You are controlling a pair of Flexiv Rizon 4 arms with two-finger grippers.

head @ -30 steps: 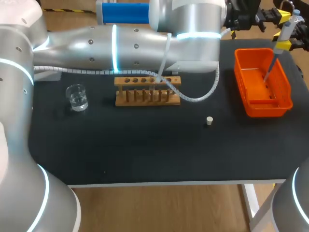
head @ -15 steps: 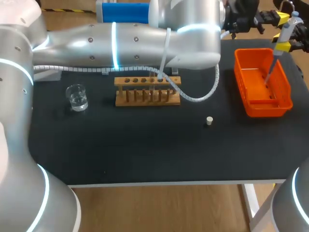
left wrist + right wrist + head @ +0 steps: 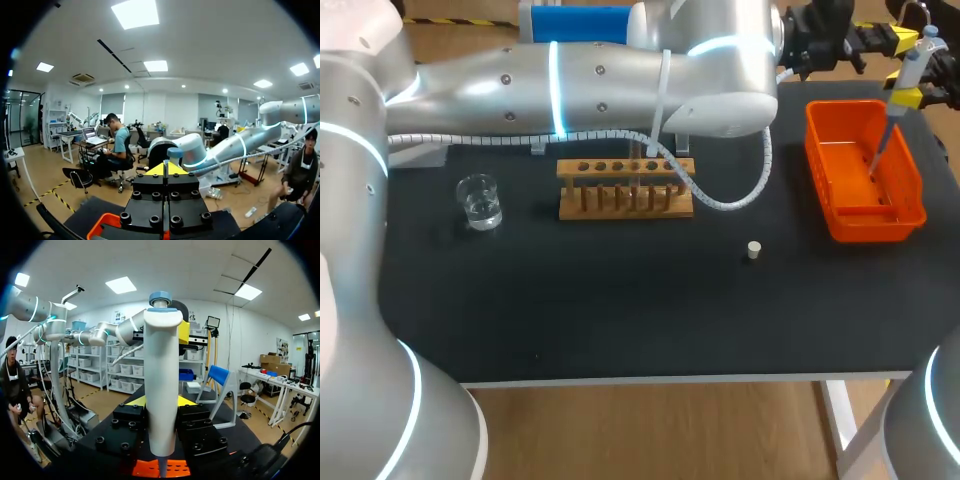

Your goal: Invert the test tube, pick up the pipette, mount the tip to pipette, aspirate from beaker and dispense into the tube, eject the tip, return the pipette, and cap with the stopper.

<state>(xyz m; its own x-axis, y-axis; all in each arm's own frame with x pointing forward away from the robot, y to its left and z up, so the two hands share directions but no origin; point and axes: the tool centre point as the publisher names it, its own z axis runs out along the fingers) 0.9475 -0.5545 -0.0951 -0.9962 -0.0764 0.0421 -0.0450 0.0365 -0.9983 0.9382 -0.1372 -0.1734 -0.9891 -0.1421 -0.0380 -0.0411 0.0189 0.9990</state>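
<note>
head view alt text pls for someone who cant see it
The right gripper holds a pipette over an orange bin at the black table's right end. The left arm stretches across the back. A wooden rack sits mid-table, with a beaker left of it and a small stopper right.

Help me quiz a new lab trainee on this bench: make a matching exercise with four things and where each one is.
Things:
1 beaker
2 stopper
3 pipette
4 orange tray

Places:
A gripped in the right hand
B by itself on the table, between the wooden rack and the tray
C left of the rack
D at the table's right side, below the pipette

Pairs: 1-C, 2-B, 3-A, 4-D
</note>
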